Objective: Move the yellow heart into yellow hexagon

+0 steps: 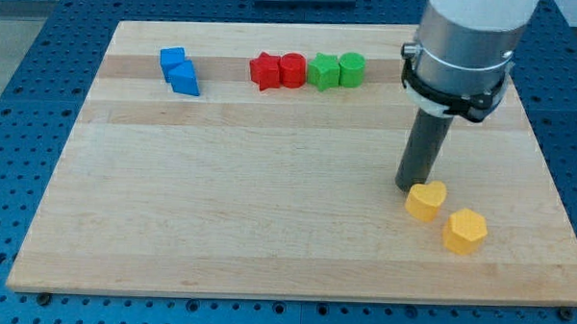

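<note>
My tip (412,188) beside yellow heart (427,200)

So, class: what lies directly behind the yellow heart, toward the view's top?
My tip stands right behind the yellow heart, at its upper left edge. The rod hides the board just beyond it; whether they touch is unclear.

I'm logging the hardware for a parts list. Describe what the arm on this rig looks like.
The arm is a thick silver-grey cylinder coming in from the view's top. A black band with a small clip rings its lower edge. Below it hangs a straight dark grey rod, much thinner than the body, ending in my tip, blunt and flat. No claw, cables or markings show.
</note>
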